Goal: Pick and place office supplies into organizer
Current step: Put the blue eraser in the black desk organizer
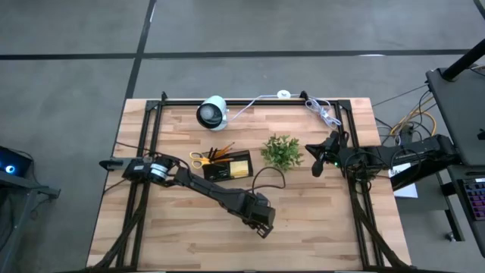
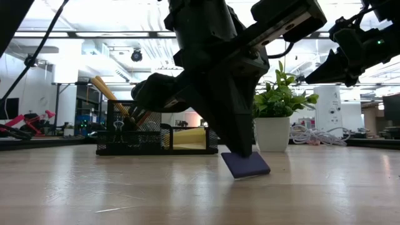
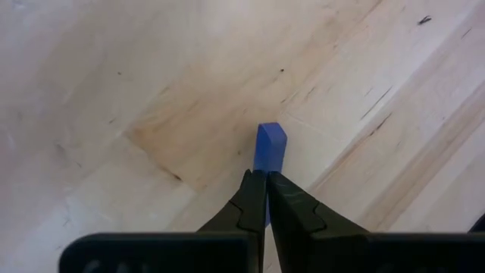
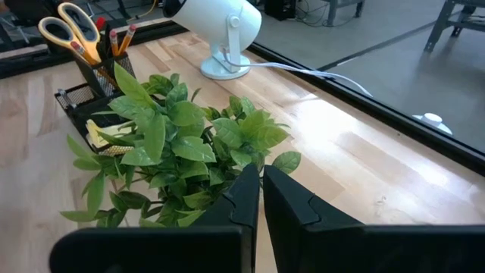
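A small flat blue piece (image 3: pixel 270 144) is at the near middle of the wooden table and also shows in the low view (image 2: pixel 247 166). My left gripper (image 1: pixel 261 222) is shut on it. The black mesh organizer (image 1: pixel 227 167) stands farther back. It holds yellow-handled scissors (image 4: pixel 72 26), orange pencils (image 4: pixel 121 38) and a yellow sticky-note pad (image 2: pixel 187 136). My right gripper (image 4: pixel 261 173) is shut and empty, held above the table at the right of the green plant (image 1: pixel 282 150). My left gripper pinches the blue piece between its two fingers, on the piece's upper end (image 3: pixel 265 173). The fingers (image 2: pixel 240 140) come from above, slanting down. The piece sits tilted below the fingertips, its lower end (image 2: pixel 250 175) at the table top.
The potted plant (image 2: pixel 278 94) stands just right of the organizer. A white round camera-like device (image 1: pixel 212 112) and a white coiled cable (image 1: pixel 322 112) lie at the far edge. A black frame (image 1: pixel 151 136) runs along the table's sides. Bare wood lies around the blue piece.
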`<state>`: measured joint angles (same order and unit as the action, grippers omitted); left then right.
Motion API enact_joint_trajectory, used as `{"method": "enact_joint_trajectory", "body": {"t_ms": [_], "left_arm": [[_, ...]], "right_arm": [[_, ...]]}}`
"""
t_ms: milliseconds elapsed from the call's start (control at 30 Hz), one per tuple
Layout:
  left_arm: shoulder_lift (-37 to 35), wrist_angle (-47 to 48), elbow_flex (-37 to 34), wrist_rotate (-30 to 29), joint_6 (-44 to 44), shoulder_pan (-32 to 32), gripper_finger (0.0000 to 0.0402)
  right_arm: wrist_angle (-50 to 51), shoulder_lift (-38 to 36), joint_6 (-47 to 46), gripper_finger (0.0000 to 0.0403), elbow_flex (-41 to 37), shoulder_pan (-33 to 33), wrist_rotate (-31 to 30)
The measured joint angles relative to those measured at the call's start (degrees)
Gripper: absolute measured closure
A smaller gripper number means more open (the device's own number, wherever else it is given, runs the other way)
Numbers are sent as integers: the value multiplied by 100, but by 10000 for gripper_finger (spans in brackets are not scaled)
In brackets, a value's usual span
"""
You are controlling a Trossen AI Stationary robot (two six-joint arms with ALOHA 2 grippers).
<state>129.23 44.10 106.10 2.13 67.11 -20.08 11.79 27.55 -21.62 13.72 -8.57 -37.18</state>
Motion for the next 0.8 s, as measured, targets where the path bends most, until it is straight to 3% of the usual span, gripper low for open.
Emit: {"method": "enact_joint_trajectory", "body": {"t_ms": [800], "left_arm": [[-70,46,0,-37,-56,9,401]], "right_arm": [[0,0,23,390,0,-3,-1]]}}
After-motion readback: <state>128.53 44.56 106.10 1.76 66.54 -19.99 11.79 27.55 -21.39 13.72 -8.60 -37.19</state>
